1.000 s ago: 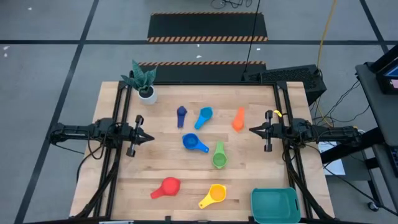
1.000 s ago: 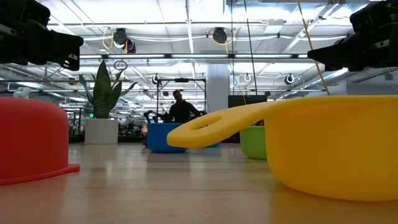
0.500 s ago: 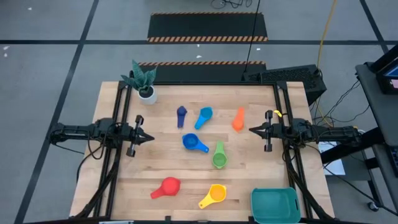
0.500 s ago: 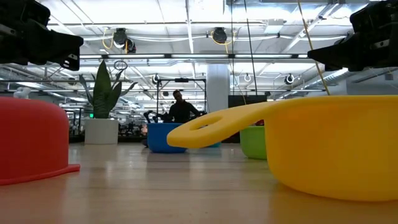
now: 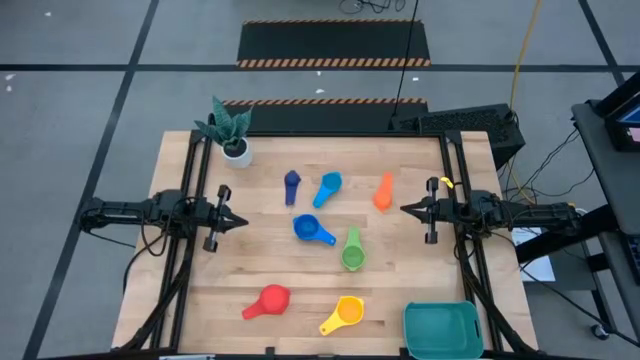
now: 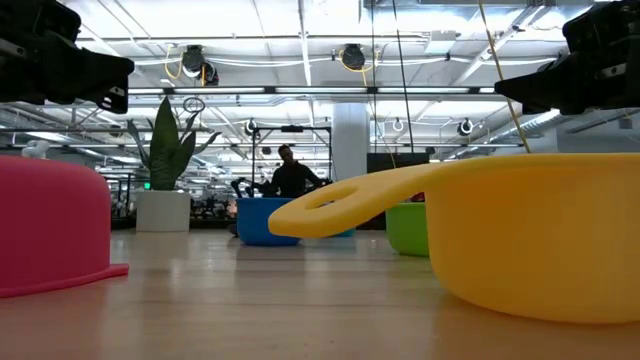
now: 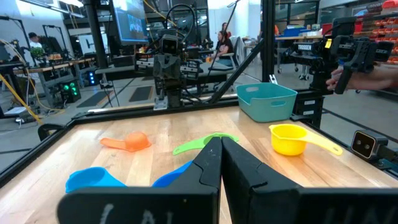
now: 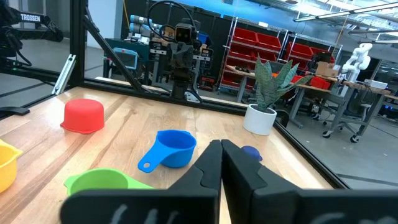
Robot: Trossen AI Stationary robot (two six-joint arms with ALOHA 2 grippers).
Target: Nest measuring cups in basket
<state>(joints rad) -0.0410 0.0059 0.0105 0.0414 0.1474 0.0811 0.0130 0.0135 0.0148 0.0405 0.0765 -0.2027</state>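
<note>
Both grippers hang clenched and hold nothing: the left gripper (image 5: 243,221) sits at the left edge of the wooden table (image 5: 260,265), its fingers (image 7: 211,163) pressed together and pointing across the board toward the right gripper (image 5: 403,209), which faces back from the right edge with its own fingers (image 8: 219,163) just as tightly closed. All seven measuring cups lie loose on the tabletop in the stretch between the two tips, none touching another. Nearest the left gripper's tip, slightly to the far side, lies the navy cup (image 5: 292,184), with the light blue cup (image 5: 328,187) just beyond it; the blue cup (image 5: 312,230) sits almost straight ahead of that gripper toward the middle. Close in front of the right gripper lies the orange cup (image 5: 384,192), and the green cup (image 5: 352,252) rests between the blue one and the right gripper, toward the near edge. Well to the near side of the left gripper, the red cup (image 5: 268,300) stands mouth down, and the yellow cup (image 5: 343,313) lies beside it. On the near side of the right gripper, at the table's corner, sits the teal basket (image 5: 441,329). On the far side of the left gripper, a white plant pot (image 5: 236,151) stands at the corner.
</note>
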